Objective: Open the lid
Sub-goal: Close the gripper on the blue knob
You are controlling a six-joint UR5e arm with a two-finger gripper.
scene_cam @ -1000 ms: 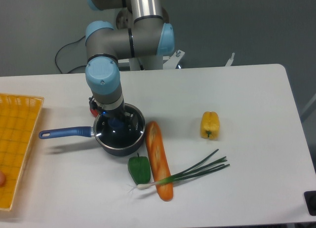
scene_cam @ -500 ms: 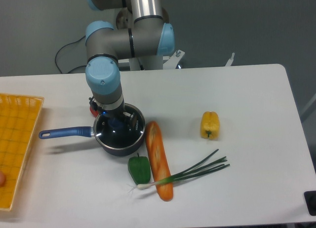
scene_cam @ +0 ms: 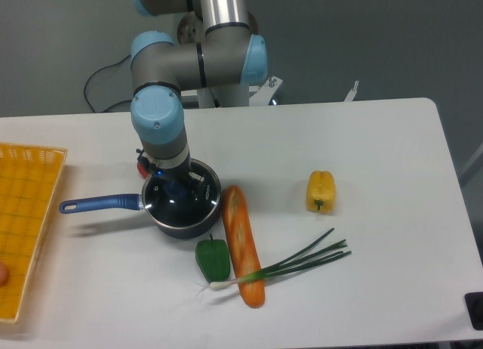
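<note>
The lid (scene_cam: 183,205) is a clear glass disc with a metal rim, lying on the dark blue saucepan (scene_cam: 181,227), whose long handle (scene_cam: 98,204) points left. My gripper (scene_cam: 179,189) reaches straight down onto the lid's middle. Its dark fingers (scene_cam: 198,184) stand on either side of the blue knob (scene_cam: 178,189). The wrist hides much of the knob, so it is unclear whether the fingers press on it.
A baguette (scene_cam: 243,245) lies right beside the pan, with a green pepper (scene_cam: 213,259) and spring onions (scene_cam: 290,264) in front. A yellow pepper (scene_cam: 321,191) sits to the right. A yellow basket (scene_cam: 26,213) is at the left edge, and a small red thing (scene_cam: 141,166) sits behind the pan.
Almost nothing has moved. The arm stays over the pan, and the lid and pan keep their place.
</note>
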